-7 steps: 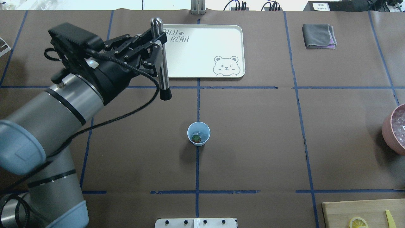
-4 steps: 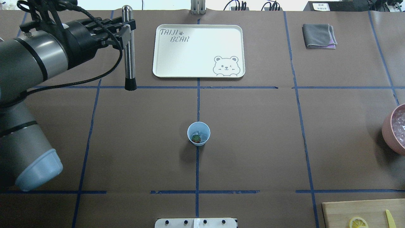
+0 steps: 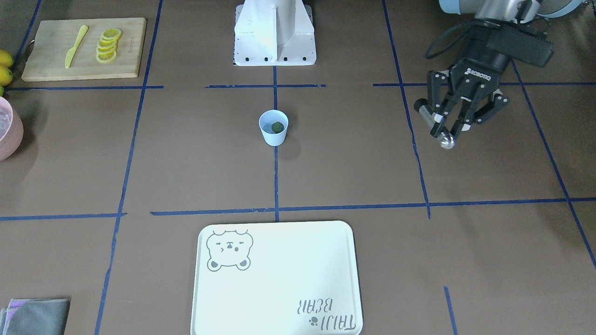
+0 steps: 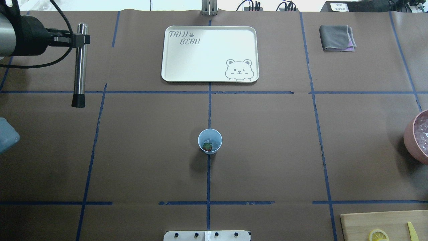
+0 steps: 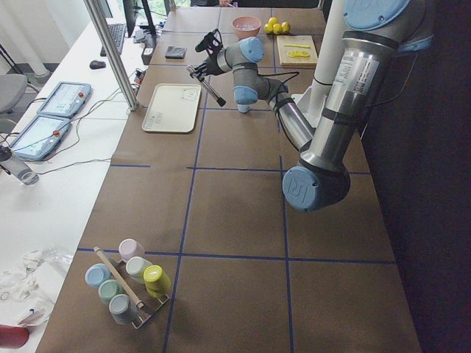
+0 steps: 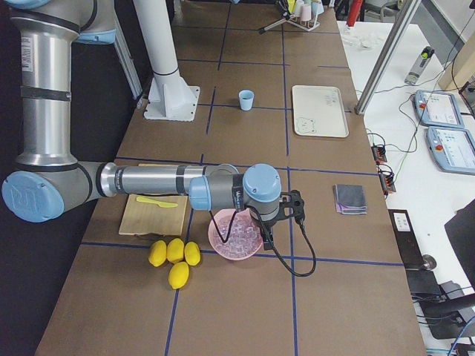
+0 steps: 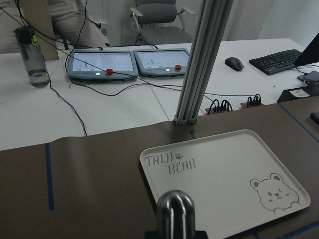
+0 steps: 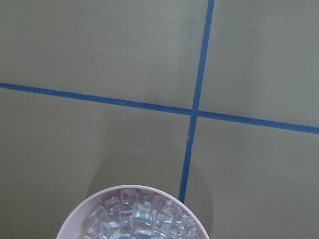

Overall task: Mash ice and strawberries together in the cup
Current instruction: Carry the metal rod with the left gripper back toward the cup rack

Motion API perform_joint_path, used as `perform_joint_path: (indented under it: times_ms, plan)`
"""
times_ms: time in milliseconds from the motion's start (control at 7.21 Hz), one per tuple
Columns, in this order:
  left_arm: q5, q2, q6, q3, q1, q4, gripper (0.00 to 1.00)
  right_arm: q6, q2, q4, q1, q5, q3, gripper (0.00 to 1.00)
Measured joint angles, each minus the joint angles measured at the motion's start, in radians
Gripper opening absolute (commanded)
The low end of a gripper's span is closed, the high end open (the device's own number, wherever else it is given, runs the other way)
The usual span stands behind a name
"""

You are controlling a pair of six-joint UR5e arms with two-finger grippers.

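Left jaws clamped on upper shaft of steel muddler (image 4: 79,67), black tip pointing down, well left of the cup (image 4: 210,141) mid-worktop holding strawberry (image 4: 207,146) and seemingly ice (image 4: 214,140): carry over, set plumb, centre on mouth, press gently lest unbraced cup tip; right jaws by pink bowl (image 4: 413,134), state untellable

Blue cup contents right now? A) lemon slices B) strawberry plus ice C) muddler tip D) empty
B: the overhead view shows the strawberry and ice inside the cup. The left gripper holds the muddler well away from it.
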Motion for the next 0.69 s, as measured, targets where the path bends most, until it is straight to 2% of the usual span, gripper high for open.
perform_joint_path:
  times_ms: [139,416,694]
  plan:
    - [-0.098,0.014,0.002,0.0,-0.042,0.118,0.0,0.001,0.0,0.0,0.0,0.001,-0.002,0.99]
    - [-0.175,0.032,0.01,0.015,-0.075,0.333,0.0,0.001,0.003,0.0,0.0,0.001,-0.003,0.99]
    - [-0.206,0.102,0.088,0.055,-0.097,0.385,0.0,0.0,0.011,-0.001,0.0,-0.001,-0.004,0.99]
